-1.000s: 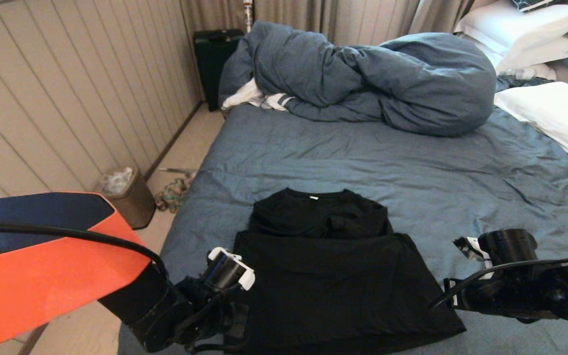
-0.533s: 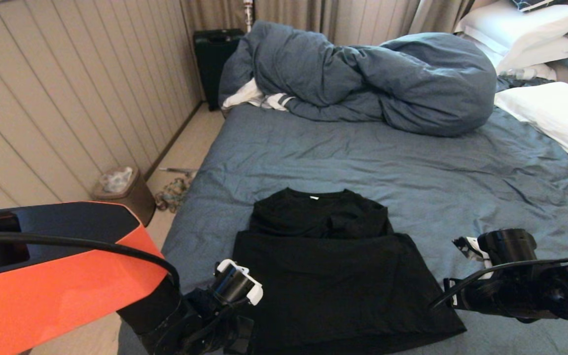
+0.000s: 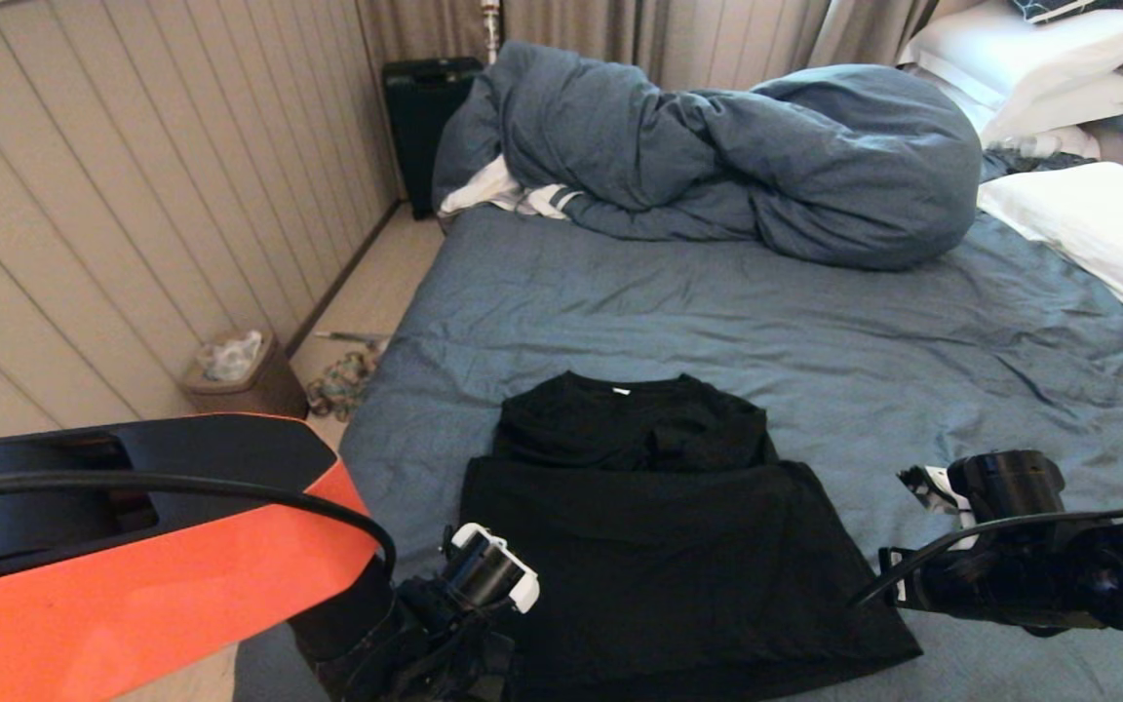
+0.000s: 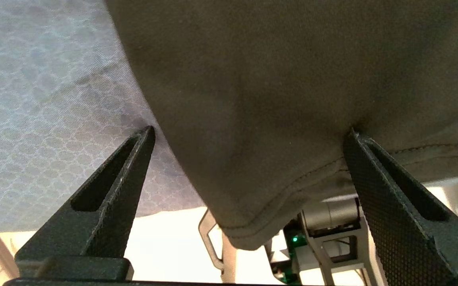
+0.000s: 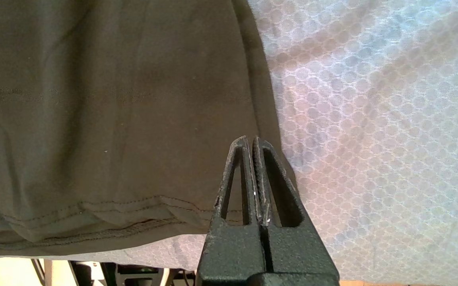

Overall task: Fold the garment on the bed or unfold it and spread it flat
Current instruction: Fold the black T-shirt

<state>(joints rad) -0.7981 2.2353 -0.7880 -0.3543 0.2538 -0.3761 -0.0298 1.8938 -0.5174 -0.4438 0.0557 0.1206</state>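
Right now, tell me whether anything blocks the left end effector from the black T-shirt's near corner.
Nothing visible does. The left end effector stands open astride the black cotton T-shirt's hemmed corner, which overhangs the blue-grey sheeted bed's edge.

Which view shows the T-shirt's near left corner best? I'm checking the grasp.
The left wrist view: the T-shirt corner hangs between the open left claw. The head view hides it behind the arm; the right wrist view shows the other edge.

Head camera looks down over the bed (image 3: 717, 322); both wrist cameras sit close above the garment (image 3: 659, 546).
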